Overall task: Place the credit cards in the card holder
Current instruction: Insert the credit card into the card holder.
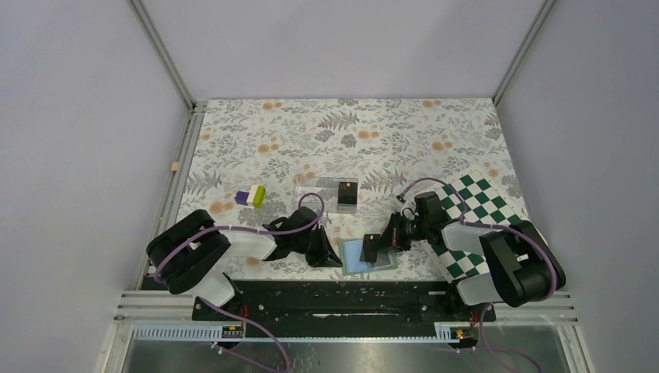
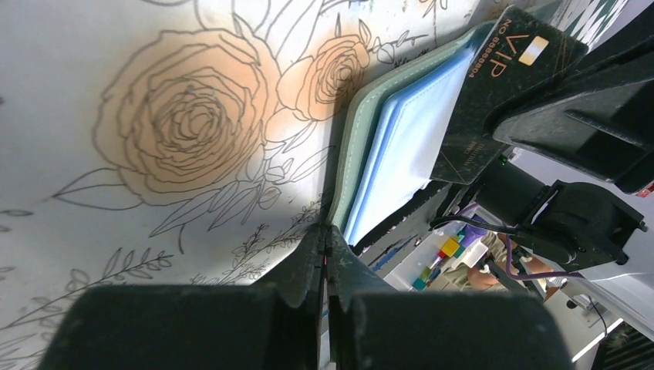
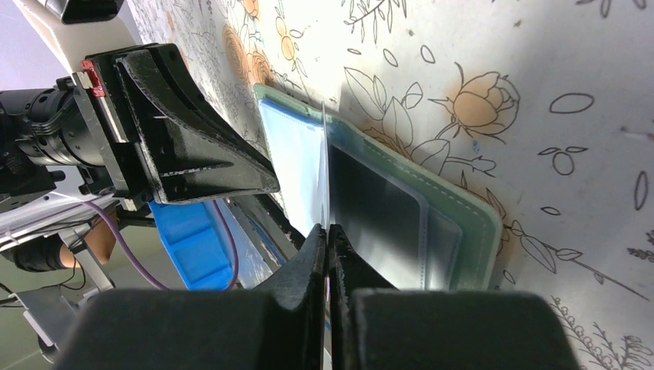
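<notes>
The open sage-green folding card holder (image 1: 356, 256) lies at the floral table's (image 1: 350, 132) 6 o'clock edge, where the right end effector (image 1: 374, 249) pinches a black rectangular credit card (image 2: 493, 85) over it and the left end effector (image 1: 334, 258), fingers together, meets its 9 o'clock edge.

Right gripper (image 3: 328, 250) at bottom centre, jaws pinched on a credit card (image 3: 325, 166) seen edge-on. Card stands over the open card holder (image 3: 432, 231), mid-frame. Left gripper (image 3: 258, 179) at upper left, beside the holder's edge.
</notes>
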Controlling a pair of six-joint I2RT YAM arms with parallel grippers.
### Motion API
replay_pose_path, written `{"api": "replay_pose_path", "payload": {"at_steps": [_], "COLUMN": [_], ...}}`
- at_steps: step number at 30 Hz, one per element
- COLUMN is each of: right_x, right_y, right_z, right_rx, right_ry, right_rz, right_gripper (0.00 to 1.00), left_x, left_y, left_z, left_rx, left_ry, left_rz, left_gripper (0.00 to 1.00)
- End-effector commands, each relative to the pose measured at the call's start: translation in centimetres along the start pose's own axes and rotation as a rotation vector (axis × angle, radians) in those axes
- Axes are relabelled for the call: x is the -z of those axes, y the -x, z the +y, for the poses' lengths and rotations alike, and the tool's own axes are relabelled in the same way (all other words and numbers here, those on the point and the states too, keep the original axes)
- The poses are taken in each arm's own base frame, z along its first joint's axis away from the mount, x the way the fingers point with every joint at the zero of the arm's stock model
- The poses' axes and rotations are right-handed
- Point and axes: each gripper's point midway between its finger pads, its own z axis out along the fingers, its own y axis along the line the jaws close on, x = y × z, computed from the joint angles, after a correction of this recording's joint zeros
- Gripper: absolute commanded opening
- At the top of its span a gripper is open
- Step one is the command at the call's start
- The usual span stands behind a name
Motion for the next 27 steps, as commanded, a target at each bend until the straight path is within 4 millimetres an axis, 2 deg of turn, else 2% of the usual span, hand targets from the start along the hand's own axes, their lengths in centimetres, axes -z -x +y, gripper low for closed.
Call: {"api": "replay_pose_path", "payload": {"at_steps": [1,16,27], "right_x": [0.0,0.8,0.5], "right_y": [-0.4,-2.6,-3.0], "right_z": [-0.2,-0.8,-1.0], "right_rx": [-0.005,-0.045,-0.083], "right_ry": [0.007,-0.037,-0.048], "right_rz": [0.004,0.094,0.181], "right_gripper": [0.0,0.0,0.0], "left_x": [-0.5,-0.7,-0.9], "left_y": [0.7,1.0,1.1], "left_z": [-1.9,-1.1,-1.3], "left_rx": [-0.006,-0.025,-0.041], "left_ry": [-0.043,0.008,0.014], "left_rz": [-0.03,-0.039,-0.028], "left_gripper": [0.0,0.0,0.0]}}
